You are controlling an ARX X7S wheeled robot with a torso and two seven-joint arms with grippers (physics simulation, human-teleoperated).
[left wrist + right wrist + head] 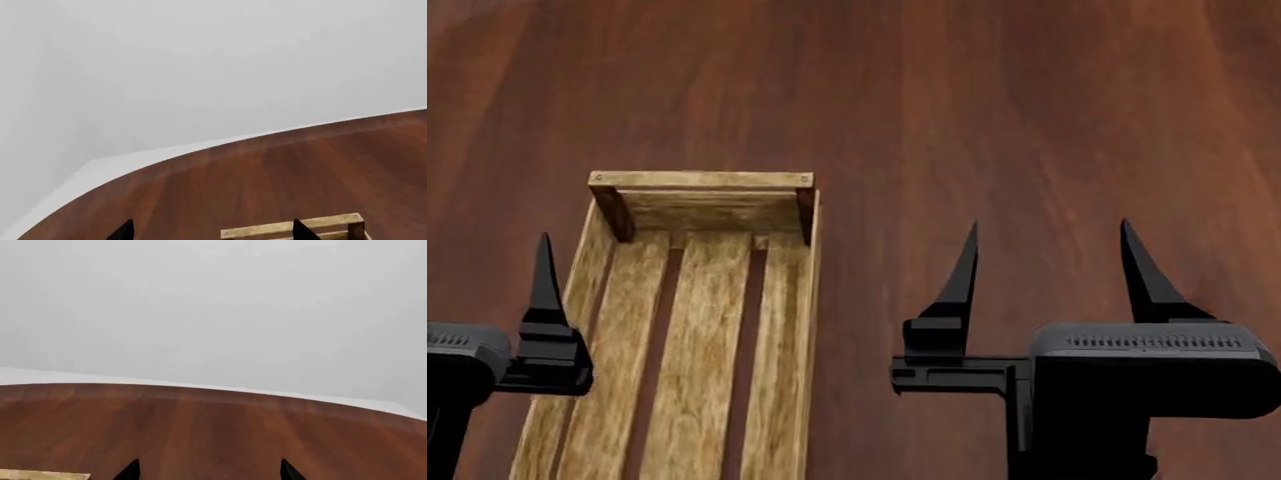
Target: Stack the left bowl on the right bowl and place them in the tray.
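Neither bowl shows in any view. The tray (pixel 701 181), a long light-wood crate with a slatted bottom, lies empty on the dark wood table at the lower left of the head view. Its end plank (pixel 293 227) also shows in the left wrist view, and a corner (pixel 40 474) in the right wrist view. My left gripper (pixel 213 231) hangs open at the tray's left side, with one of its fingers (pixel 545 285) over the left plank. My right gripper (pixel 1048 265) stands open over bare table to the right of the tray, holding nothing.
The wood table (pixel 1028 100) stretches ahead of both grippers. Its far curved edge (pixel 200 150) meets a plain white background in the wrist views.
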